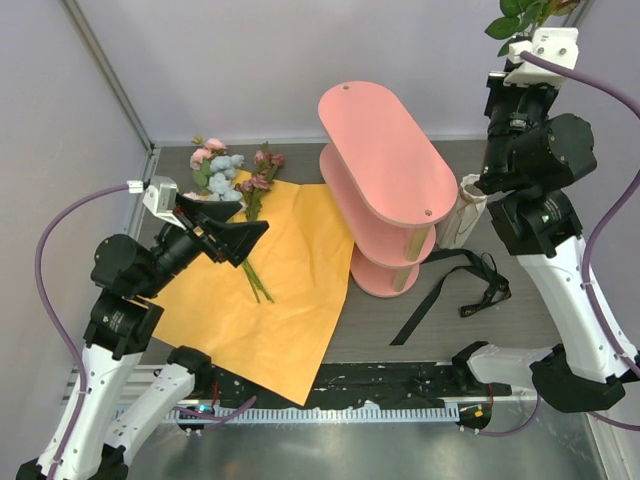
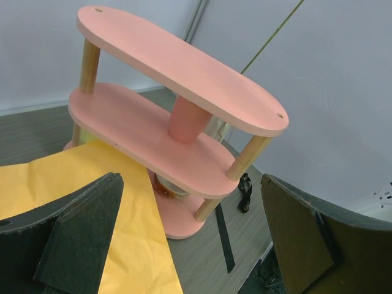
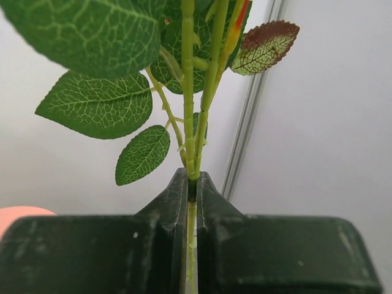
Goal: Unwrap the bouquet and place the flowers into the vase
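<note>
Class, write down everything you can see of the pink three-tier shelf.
The pink shelf has three oval boards, matte and painted-looking, stacked on pale wooden dowel posts, with a pink centre column between the upper two. The top board is bare, with a small hole near each end. It stands upright on the grey table, mid-scene. The orange paper reaches its base on the left; the cream vase stands close on the right.

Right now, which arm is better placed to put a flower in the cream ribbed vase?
Right: the right gripper pinches a green leafy stem, the vase stands by that arm; left gripper is open, empty.
</note>
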